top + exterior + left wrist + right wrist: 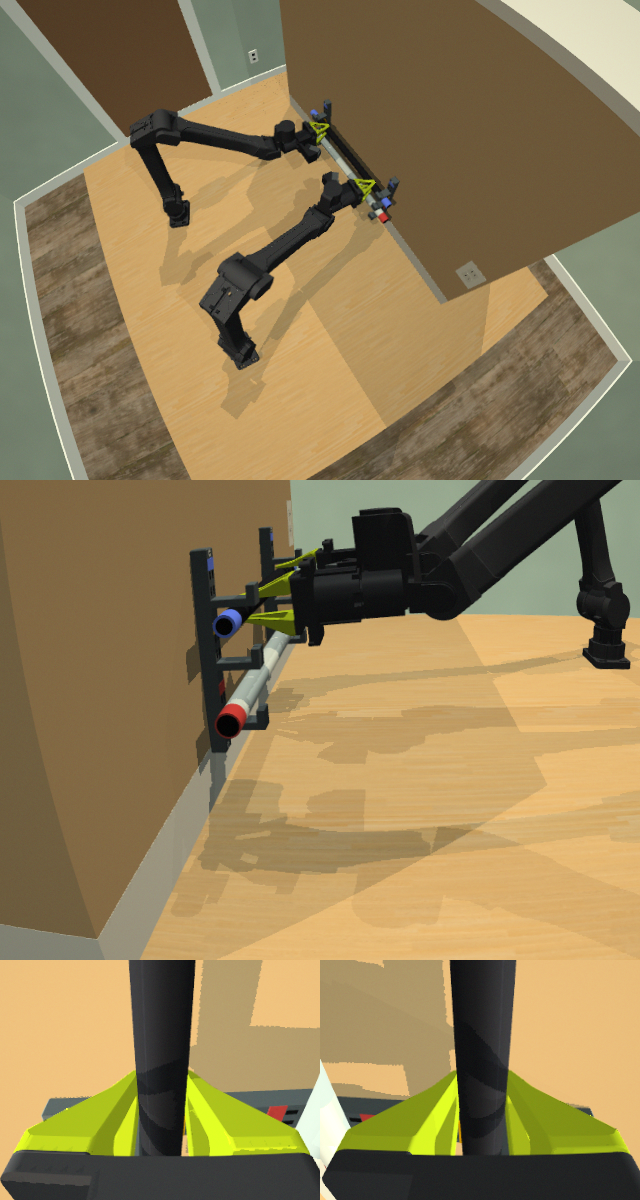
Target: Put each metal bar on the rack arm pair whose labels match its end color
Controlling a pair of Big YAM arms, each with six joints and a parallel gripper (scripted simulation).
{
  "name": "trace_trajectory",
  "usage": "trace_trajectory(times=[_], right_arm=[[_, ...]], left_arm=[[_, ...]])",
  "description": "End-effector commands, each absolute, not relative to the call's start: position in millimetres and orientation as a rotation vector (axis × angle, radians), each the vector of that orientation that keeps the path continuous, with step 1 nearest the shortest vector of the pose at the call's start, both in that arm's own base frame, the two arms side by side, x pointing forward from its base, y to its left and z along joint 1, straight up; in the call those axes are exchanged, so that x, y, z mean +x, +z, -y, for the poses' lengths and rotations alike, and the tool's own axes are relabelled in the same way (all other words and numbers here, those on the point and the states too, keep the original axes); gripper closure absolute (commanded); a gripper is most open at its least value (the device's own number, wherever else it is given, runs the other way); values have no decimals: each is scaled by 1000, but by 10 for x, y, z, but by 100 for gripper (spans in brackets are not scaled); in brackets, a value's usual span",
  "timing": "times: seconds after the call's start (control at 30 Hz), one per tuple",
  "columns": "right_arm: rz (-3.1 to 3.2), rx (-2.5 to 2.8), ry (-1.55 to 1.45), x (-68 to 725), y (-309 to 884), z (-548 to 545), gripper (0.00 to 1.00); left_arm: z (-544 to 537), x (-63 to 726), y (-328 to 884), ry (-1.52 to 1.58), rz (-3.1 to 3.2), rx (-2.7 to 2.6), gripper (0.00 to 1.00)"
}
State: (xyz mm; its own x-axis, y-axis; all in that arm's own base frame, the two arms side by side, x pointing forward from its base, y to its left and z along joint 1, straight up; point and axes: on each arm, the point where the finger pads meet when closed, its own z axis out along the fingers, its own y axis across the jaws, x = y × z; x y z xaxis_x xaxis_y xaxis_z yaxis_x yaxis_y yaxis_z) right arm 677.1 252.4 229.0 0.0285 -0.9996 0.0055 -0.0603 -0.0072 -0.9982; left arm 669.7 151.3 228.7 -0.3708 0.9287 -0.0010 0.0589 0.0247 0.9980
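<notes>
The black bar with blue ends (354,159) (227,623) (162,1015) (482,1015) is held across the rack, just below the top arm (232,601) in the exterior view. Whether it touches the rack is unclear. My left gripper (324,135) (246,606) (162,1080) and my right gripper (369,191) (482,1080) are both shut on it. The white-grey bar with red ends (338,157) (253,684) lies low, at the bottom arm (252,722). A blue label (209,563) is at the top of the near upright; a red label (222,687) is above the bottom arm.
The near middle arm (237,663) sticks out below the black bar. The rack's near upright (199,588) is against the brown wall (439,129) (103,660). The wooden floor (310,361) (465,738) runs below both arms.
</notes>
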Motion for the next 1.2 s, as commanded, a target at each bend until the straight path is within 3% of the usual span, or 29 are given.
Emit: trace_trajectory(times=[0.0, 1.17], right_arm=[[-1180, -1162, -1188, 6763, 2908, -2517, 100], [-1180, -1162, -1188, 6487, 2776, -2477, 100]], left_arm=[[-1561, 6644, 2761, 1493, -1485, 979, 100], [-1427, 6398, 2638, 1494, -1485, 979, 100]])
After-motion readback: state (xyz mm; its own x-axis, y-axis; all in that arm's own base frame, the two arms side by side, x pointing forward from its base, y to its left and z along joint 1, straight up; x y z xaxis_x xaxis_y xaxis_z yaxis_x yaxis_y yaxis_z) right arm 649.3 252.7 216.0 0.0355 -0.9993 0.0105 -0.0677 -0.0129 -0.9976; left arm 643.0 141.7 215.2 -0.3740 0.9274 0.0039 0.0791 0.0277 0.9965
